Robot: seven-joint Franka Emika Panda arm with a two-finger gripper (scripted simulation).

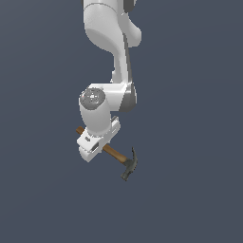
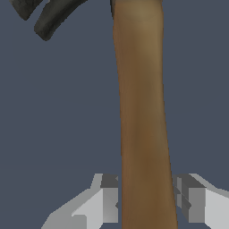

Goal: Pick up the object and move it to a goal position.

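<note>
Your white two-fingered gripper [image 1: 93, 148] straddles the straight brown wooden handle of the small claw hammer [image 1: 114, 154] — in the wrist view the fingers [image 2: 108, 199] sit on either side of the handle, one touching it, the other just beside it. You cannot tell whether the grip is fully closed. Beyond the gripper, the dark grey metal head with its curved claw points away, toward the exterior view's right.
</note>
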